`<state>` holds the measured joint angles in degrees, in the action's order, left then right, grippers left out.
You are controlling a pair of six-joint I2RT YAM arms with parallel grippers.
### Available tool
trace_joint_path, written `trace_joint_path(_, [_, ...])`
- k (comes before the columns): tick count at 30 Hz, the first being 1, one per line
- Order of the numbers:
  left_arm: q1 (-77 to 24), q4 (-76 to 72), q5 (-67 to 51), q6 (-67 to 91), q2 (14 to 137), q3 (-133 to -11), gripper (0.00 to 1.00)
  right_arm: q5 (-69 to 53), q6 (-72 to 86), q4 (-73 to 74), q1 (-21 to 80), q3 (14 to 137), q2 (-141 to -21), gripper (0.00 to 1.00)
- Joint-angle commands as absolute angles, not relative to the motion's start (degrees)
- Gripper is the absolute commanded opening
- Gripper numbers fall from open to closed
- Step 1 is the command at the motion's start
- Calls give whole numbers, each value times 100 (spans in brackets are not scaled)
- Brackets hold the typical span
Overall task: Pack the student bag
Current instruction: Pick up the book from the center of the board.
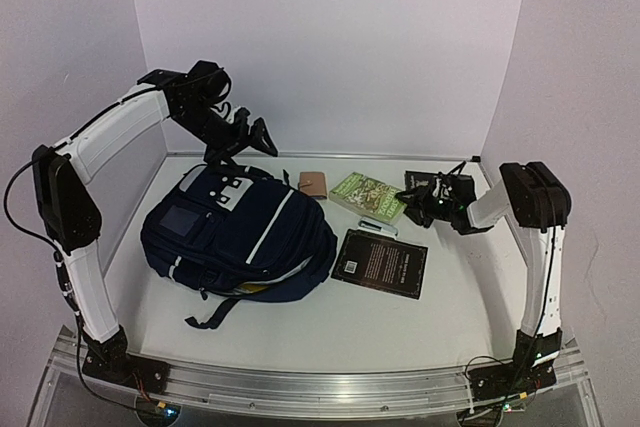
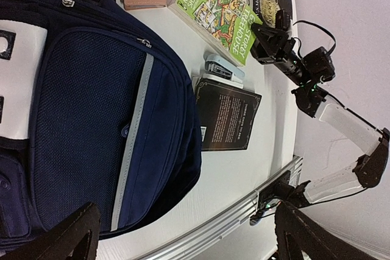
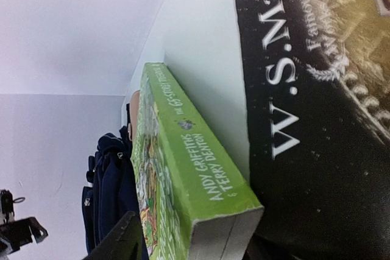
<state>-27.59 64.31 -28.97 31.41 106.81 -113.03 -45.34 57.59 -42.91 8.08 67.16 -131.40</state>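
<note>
The student bag (image 1: 235, 237) is a navy backpack with a grey stripe, lying flat at the left of the table; it fills the left of the left wrist view (image 2: 91, 120). My left gripper (image 1: 248, 137) hovers high above the bag's top end, jaws wide open and empty, with its fingertips (image 2: 67, 235) at the bottom corners of its own view. My right gripper (image 1: 425, 202) is low at the right end of a green book (image 1: 367, 197). Its jaws straddle that book's end (image 3: 207, 211), and one fingertip (image 3: 119, 238) stands a little off the cover.
A black book (image 1: 380, 262) lies right of the bag. A small grey stapler-like item (image 1: 378, 228) sits between it and the green book. A tan wallet (image 1: 313, 185) lies at the back. Another black book (image 1: 420, 182) lies beside the right gripper, close in the right wrist view (image 3: 317, 89).
</note>
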Motion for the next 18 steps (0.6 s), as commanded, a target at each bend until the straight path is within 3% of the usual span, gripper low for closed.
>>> trace_joint_path(1, [-2768, 6532, -2985, 3017, 10826, -11646, 100, -4436, 6121, -4670, 840, 6741, -13235, 34])
trace_joint_path(10, [-2760, 6244, -2993, 3015, 10883, -11726, 100, -4861, 6440, -4721, 843, 6860, -12073, 1])
trace_joint_path(18, [-2756, 5762, -2819, 3101, 10944, -12069, 100, -4727, 7251, -4682, 847, 7679, -11356, 0])
